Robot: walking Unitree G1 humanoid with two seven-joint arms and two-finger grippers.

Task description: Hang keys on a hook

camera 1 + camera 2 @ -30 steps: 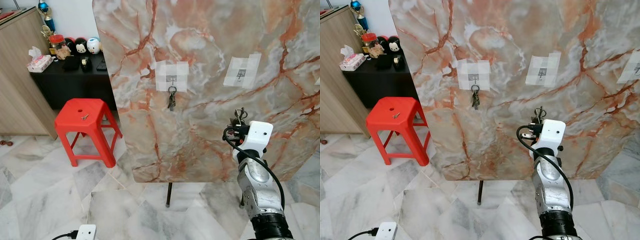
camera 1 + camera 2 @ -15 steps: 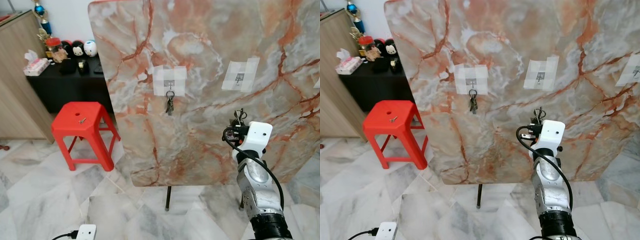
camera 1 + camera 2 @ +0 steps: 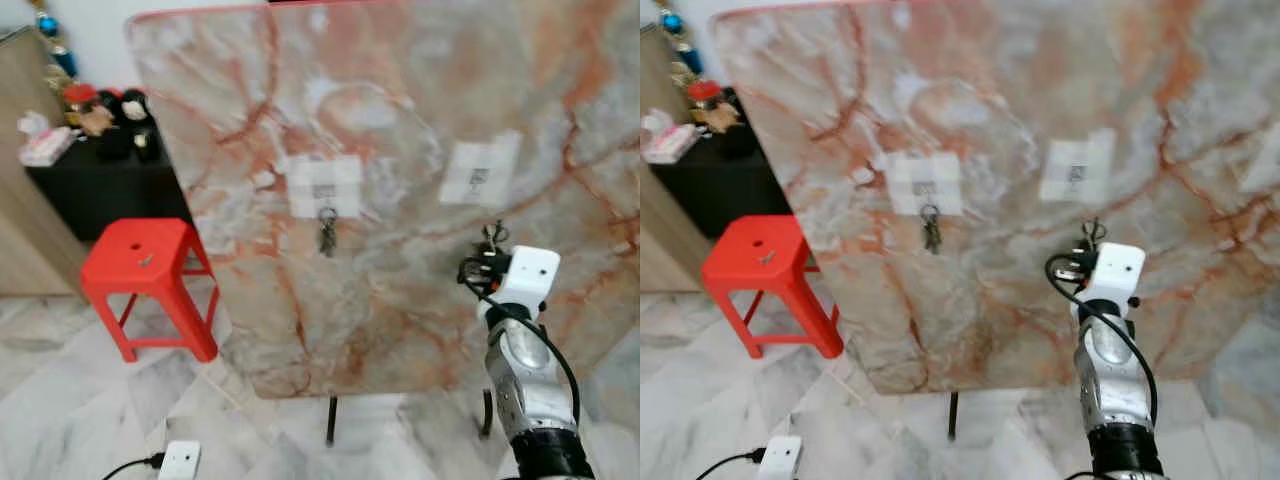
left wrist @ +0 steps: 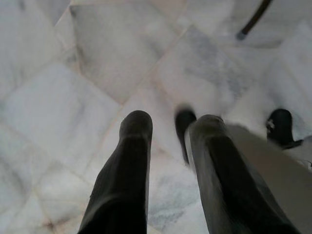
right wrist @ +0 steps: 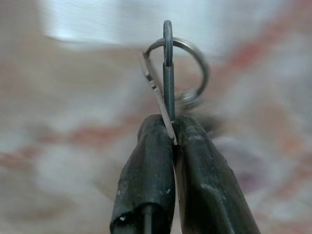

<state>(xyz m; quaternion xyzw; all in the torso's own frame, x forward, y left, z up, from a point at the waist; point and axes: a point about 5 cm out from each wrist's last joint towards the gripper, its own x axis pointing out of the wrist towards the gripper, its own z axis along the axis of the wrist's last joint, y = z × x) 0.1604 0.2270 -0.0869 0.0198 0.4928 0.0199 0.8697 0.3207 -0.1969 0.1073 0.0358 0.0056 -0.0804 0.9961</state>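
Right gripper clamped on keys, frame centre: light, rigid, slippery metal; ring free for hook. Left gripper apart, idle.

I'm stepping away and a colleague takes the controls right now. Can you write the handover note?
Right gripper: shut on a key ring, raised in front of the marble board, below the free hook.
Left gripper: open, holding nothing, pointing at the floor.
Done: one bunch of keys already hangs on the left hook. A small item lies on the red stool; too blurred to identify.
Left: lift the key ring to the free hook, slip it on, let go.
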